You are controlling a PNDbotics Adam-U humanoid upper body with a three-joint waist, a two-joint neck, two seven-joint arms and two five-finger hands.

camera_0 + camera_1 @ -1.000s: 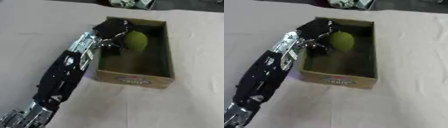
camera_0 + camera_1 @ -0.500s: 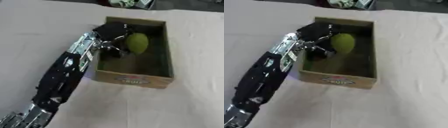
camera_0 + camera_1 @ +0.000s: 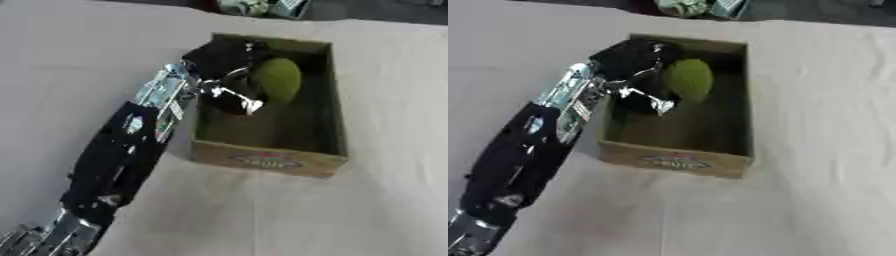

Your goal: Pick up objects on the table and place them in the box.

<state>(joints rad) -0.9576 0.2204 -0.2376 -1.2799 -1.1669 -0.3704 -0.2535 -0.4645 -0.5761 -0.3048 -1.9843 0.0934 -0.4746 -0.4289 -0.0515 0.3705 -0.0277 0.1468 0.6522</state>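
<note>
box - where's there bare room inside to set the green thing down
The near half of the box floor, between the labelled front wall and the left hand, is bare. The far half is crowded: the hand and the green object fill it.

surface: table (image 3: 376, 210) covered in a pale beige cloth, fills nearly all of both views
cloth: plain, soft creases, a fold line running down on the right
far edge: dark strip beyond the table top, too dim to make out
clutter: greenish-white items (image 3: 261, 6) at the far edge, shapes unclear
light: even, diffuse, soft shadows only
view: table lies slightly askew
</note>
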